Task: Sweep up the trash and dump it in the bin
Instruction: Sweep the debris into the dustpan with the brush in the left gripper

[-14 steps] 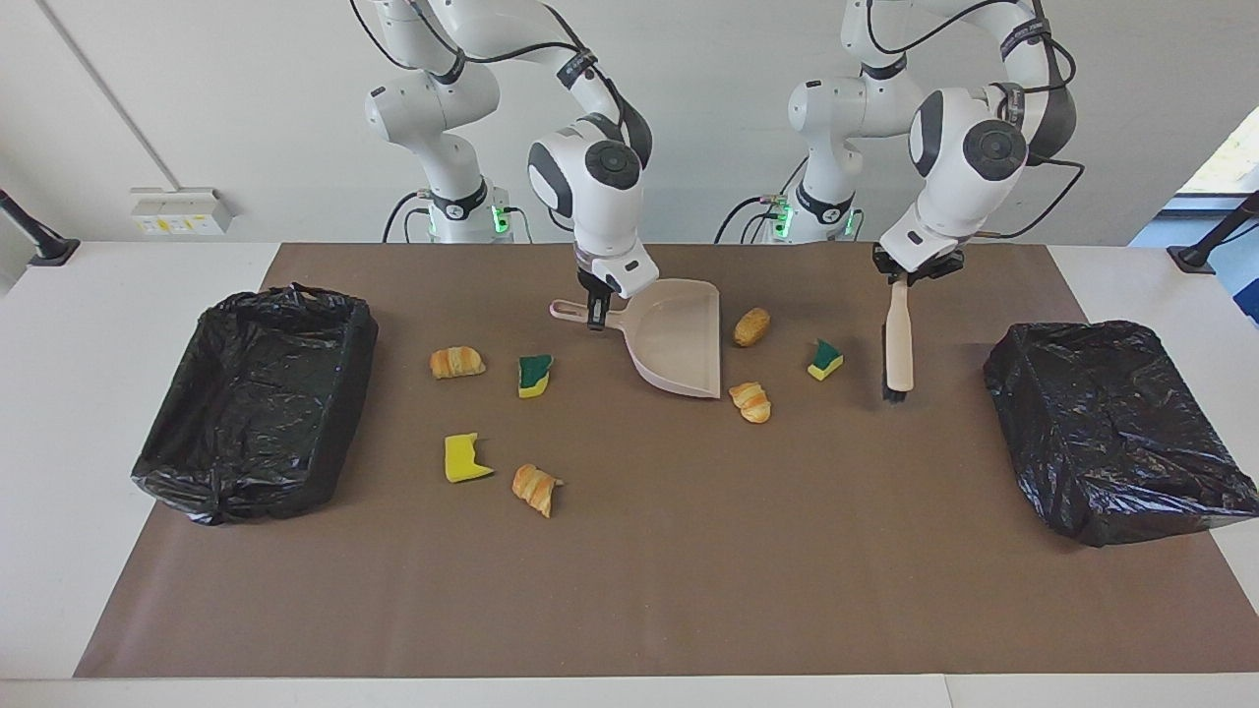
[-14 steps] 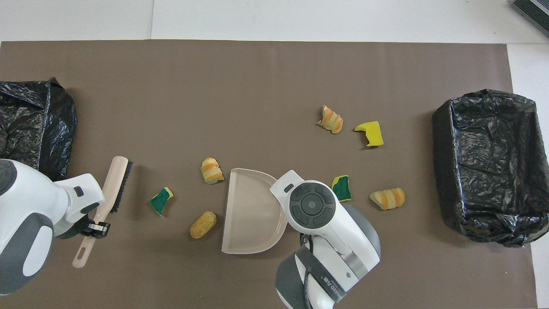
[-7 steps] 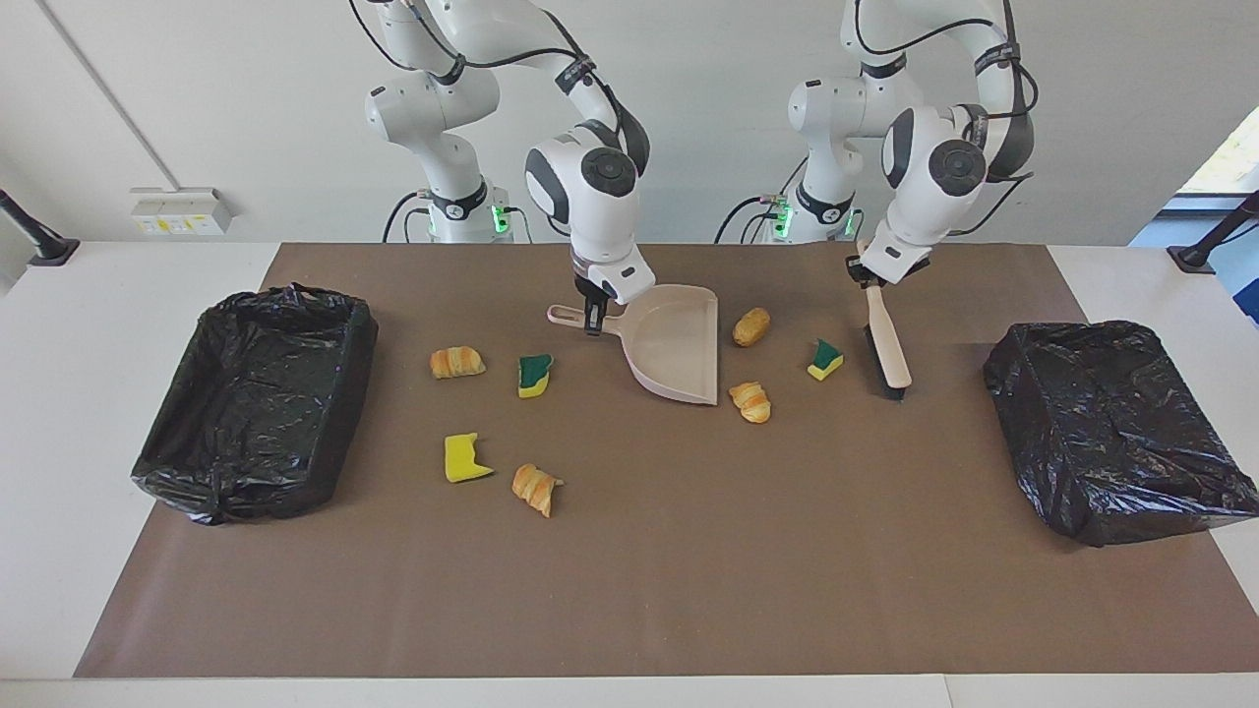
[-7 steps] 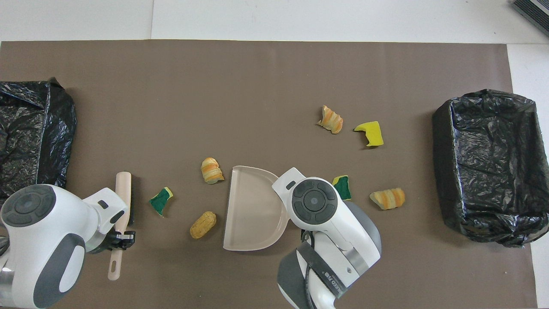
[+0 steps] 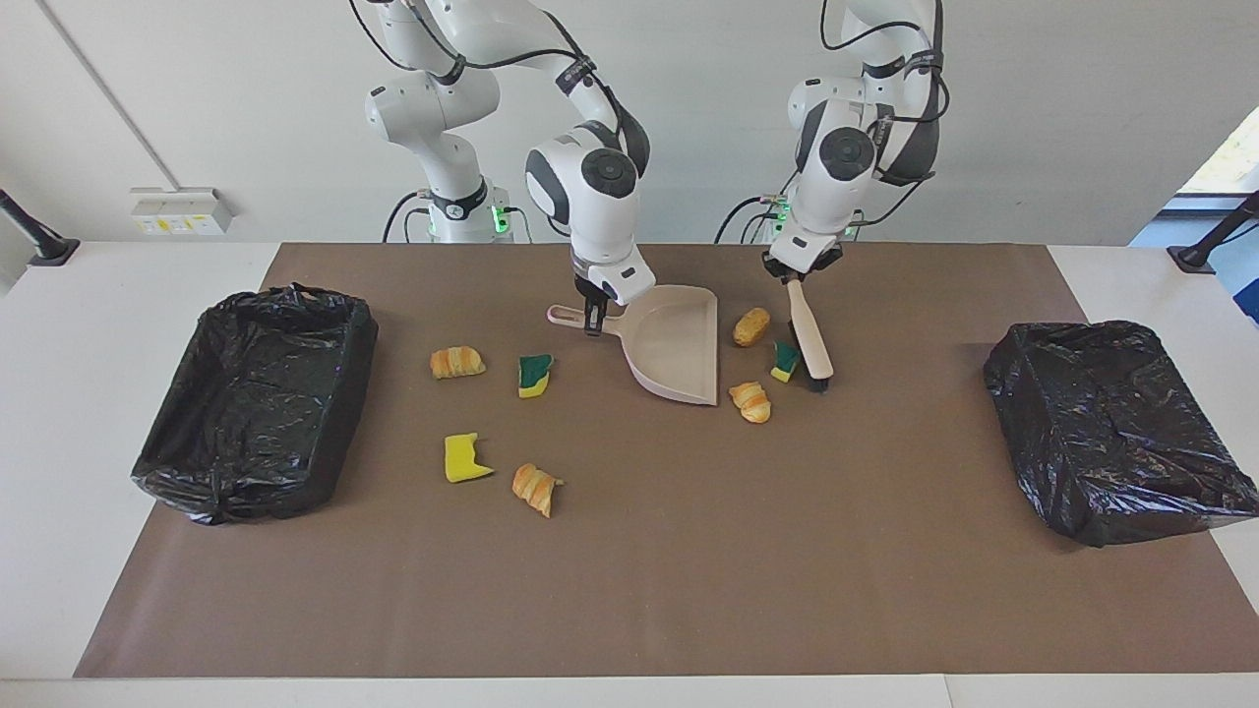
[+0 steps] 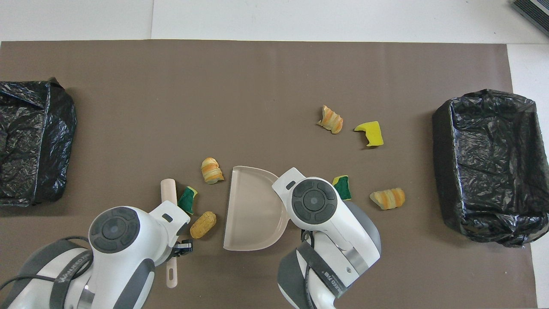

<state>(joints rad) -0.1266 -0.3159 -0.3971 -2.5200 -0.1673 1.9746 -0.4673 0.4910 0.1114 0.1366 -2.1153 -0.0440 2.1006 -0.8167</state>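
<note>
Trash [image 5: 750, 401] lies scattered in seven scraps across the brown mat [image 5: 629, 590]. The left gripper [image 5: 799, 274] is clamped shut on the handle of the beige brush [image 5: 810, 337], whose head is down on the mat toward the left arm's end of the scatter. A green-and-yellow sponge bit [image 5: 784, 360] sits right against the brush head, between it and the beige dustpan [image 5: 677, 341]. A golden bread lump [image 5: 751, 326] lies just beside that sponge bit, nearer the robots, and a striped croissant piece lies a little farther from them, by the dustpan's open edge.

The right gripper [image 5: 593, 319] is closed on the dustpan's handle, the pan resting on the mat with its mouth facing the brush. The other four scraps lie toward the right arm's end, well apart from the brush: a second green sponge bit [image 5: 535, 375] next to the right gripper, a croissant piece [image 5: 456, 362] past it, and, farther from the robots, a yellow sponge bit [image 5: 464, 458] and another croissant piece [image 5: 536, 488]. A black-lined bin [image 5: 258, 388] stands at each end of the table.
</note>
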